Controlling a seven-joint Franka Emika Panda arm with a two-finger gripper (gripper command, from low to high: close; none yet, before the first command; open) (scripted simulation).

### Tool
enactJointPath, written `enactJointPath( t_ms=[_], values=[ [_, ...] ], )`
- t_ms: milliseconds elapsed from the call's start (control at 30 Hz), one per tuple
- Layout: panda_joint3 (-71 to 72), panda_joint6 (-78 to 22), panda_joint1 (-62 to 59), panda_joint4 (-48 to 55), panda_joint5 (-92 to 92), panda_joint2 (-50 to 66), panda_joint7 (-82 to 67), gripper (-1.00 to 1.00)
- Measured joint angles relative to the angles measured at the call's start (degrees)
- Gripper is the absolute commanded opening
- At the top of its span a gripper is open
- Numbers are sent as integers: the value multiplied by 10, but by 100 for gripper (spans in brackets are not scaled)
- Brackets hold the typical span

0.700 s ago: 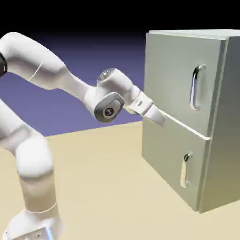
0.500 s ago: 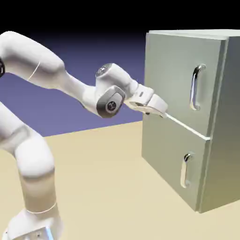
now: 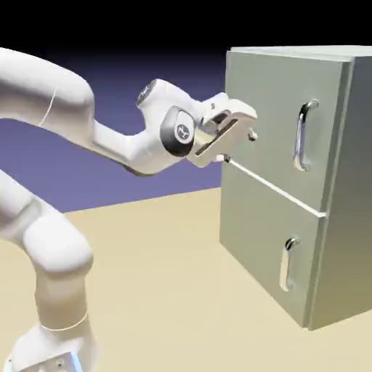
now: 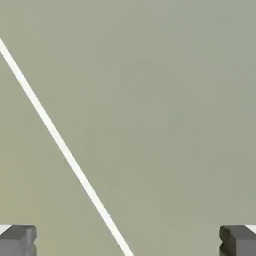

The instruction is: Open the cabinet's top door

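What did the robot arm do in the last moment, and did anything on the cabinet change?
The gripper rose from the seam between the two doors to face the top door, rolling as it went, wide open and holding nothing. The cabinet did not change: both doors stayed shut and the long handle untouched.

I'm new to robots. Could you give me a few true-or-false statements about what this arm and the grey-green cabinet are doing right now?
1. The larger grey-green top door is shut. True.
2. The white arm's two-finger gripper grips the long silver bar handle. False: it is in front of the door's bare panel, left of the handle.
3. The fingers stand wide apart, holding nothing. True.
4. The shorter lower door hangs open. False: it is shut.
5. The boxy cabinet stands on the tan table. True.
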Motion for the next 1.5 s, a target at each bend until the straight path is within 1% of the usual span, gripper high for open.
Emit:
enactJointPath(
  t_ms=[1433,1500],
  values=[
    [-367,-52,325,170,-1071,-121,-346,0],
    [-374,-53,331,173,-1091,-123,-353,0]
  ],
)
